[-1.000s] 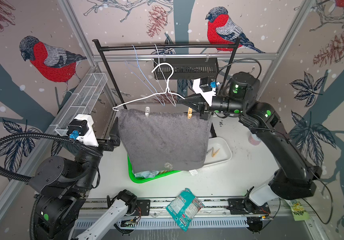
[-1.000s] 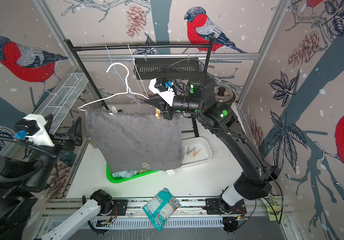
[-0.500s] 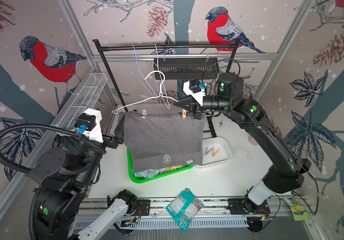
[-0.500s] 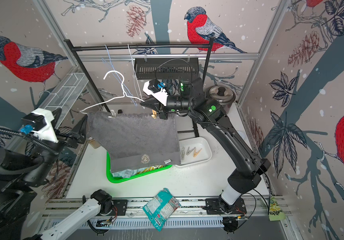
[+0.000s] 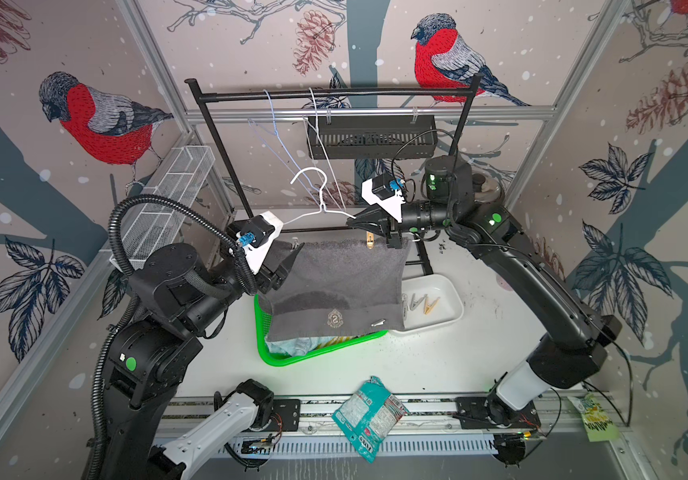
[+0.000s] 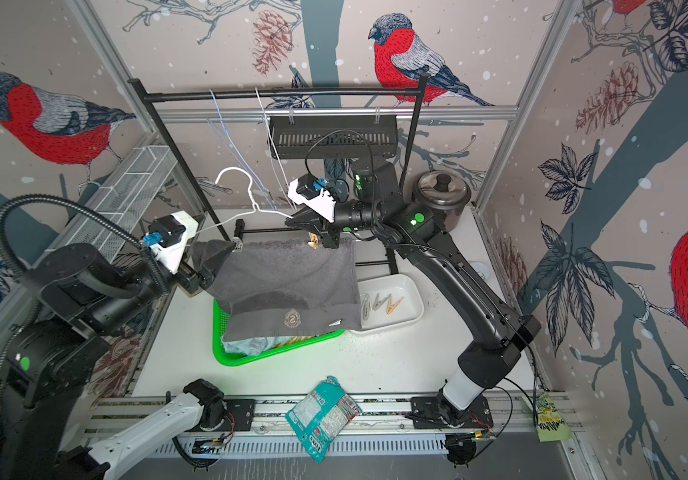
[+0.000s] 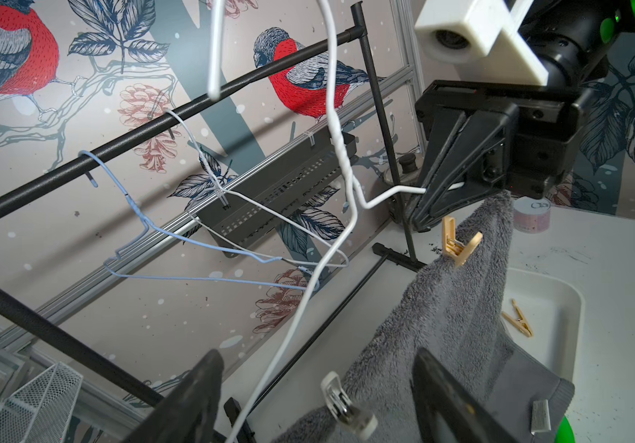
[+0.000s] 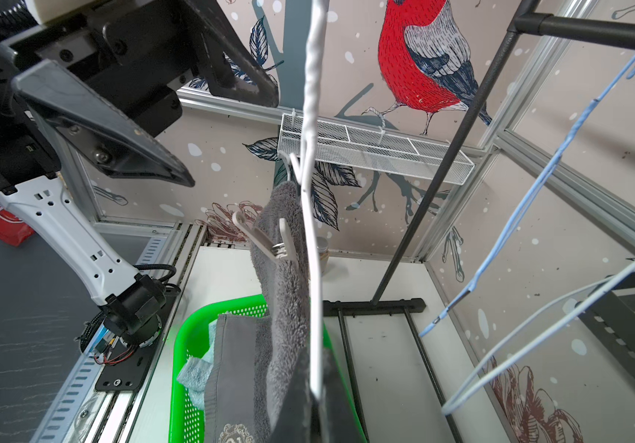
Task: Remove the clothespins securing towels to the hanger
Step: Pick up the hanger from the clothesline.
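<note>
R gripper is clenched on the shoulder wire of a white wire hanger, whose hook is clear of the rail. L gripper is released, jaws wide apart either side of a whitish plastic clothespin w/o touching it.

That peg bites one top corner of the dark grey terry towel w/ small crest. A 2nd, tan clothespin pins the other end, just beside the R fingertips.

- **Pegs:** 2 on the towel, plus at least 3 loose clothespins (2 grey, 1 tan) in the white rectangular plastic tray.
- **Towels:** 3. Grey one hangs from the hanger, hem sagging onto the green mesh basket. Light blue terry towel and what looks like a yellow-striped cloth lie inside it.
- **Hangers:** 3. The held one, plus a light blue wire hanger and a pale wire hanger on the black rail.
- **R arm:** elbow bent, forearm approx level, reaching in.
- **L arm:** folded high, forearm reaching inward to the towel's corner.
</note>
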